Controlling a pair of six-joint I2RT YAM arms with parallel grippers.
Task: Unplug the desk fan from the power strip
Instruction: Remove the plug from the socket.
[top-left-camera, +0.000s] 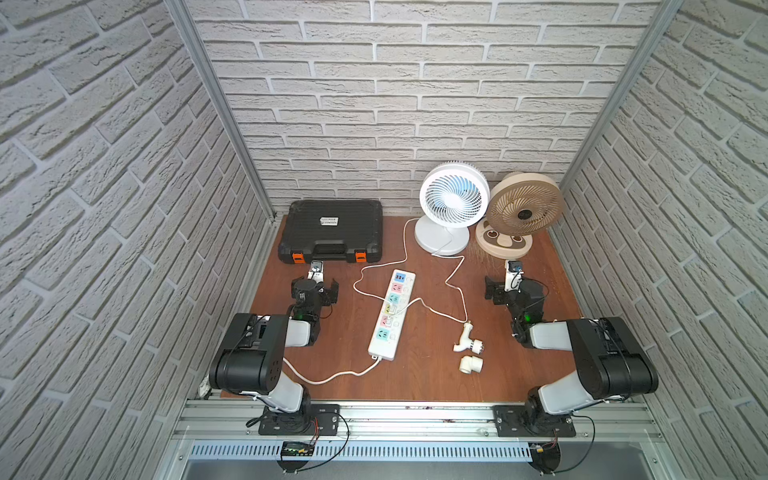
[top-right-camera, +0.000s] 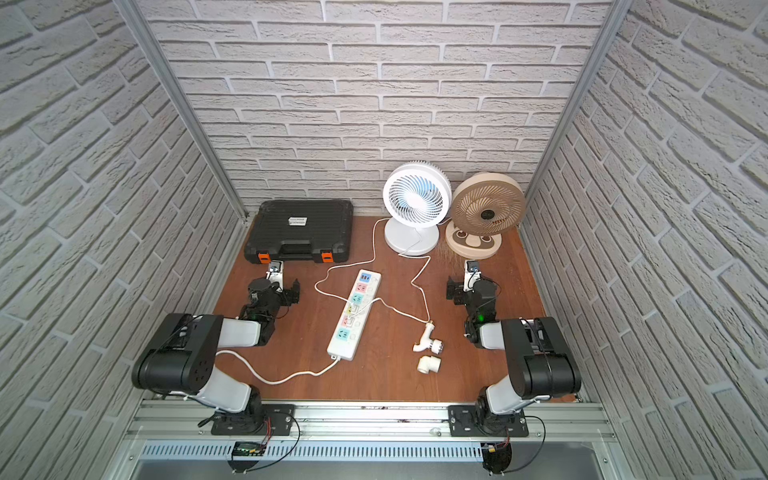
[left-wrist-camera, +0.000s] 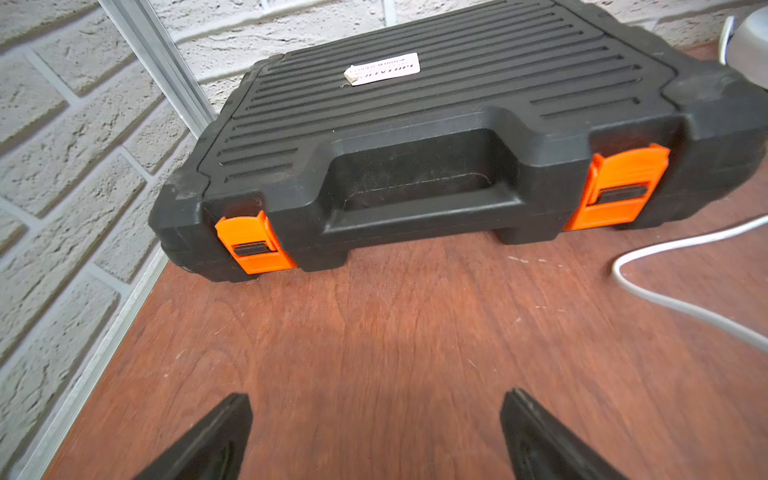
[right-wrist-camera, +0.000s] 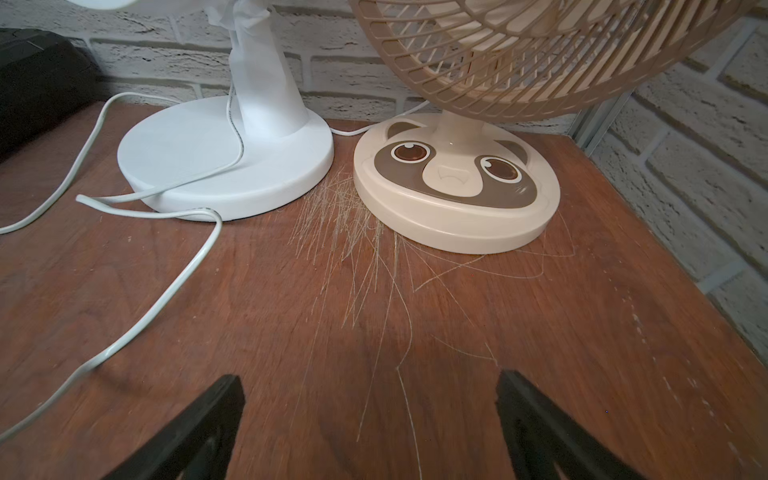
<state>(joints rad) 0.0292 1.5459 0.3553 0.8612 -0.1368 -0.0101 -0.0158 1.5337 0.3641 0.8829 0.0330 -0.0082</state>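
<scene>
- Power strip (top-left-camera: 391, 314) lies mid-tabletop (top-left-camera: 428, 374); white cord (top-left-camera: 405, 308) crosses its sockets, plug hard to make out.
- Left end effector (left-wrist-camera: 376, 436) open, empty.
- Right end effector (right-wrist-camera: 370, 428) open, empty; white fan (right-wrist-camera: 226, 153) head cut off.

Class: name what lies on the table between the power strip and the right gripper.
In both top views, a white cord crosses between the power strip and the right gripper; two small white plastic pipe fittings also lie there.
</scene>
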